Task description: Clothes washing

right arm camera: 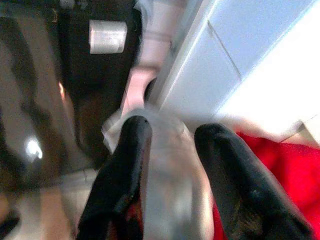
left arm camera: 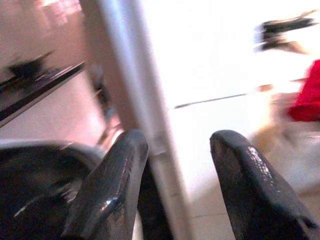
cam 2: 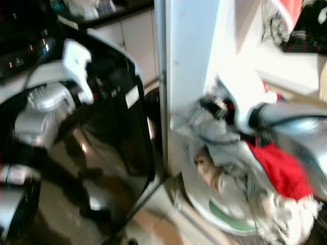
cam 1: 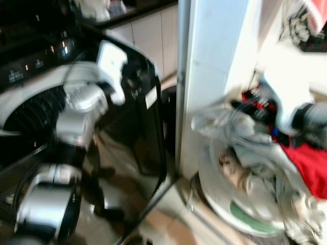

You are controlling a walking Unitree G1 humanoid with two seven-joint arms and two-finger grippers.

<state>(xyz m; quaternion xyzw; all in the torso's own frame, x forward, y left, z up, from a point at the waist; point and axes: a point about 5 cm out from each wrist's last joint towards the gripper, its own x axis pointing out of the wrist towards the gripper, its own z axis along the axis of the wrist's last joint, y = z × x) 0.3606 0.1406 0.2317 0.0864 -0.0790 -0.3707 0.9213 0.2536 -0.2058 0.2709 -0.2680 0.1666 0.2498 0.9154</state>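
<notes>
A black top-loading washing machine (cam 1: 127,127) stands on the left with its dark drum opening (cam 1: 30,112) showing. My left arm is raised over the machine's front corner, and the left gripper (left arm camera: 180,142) is open with nothing between its fingers. On the right, a white laundry basket (cam 1: 214,194) holds a heap of clothes, among them a red garment (cam 1: 306,163). My right gripper (right arm camera: 174,127) is above the basket, shut on a grey garment that hangs from it, blurred, beside the pillar (cam 1: 240,127).
A white pillar (cam 1: 214,61) stands between the machine and the basket, leaving only a narrow gap. Pale cabinets (cam 1: 148,35) under a dark counter are behind the machine. More clothes (cam 1: 306,20) lie on a white ledge at the upper right.
</notes>
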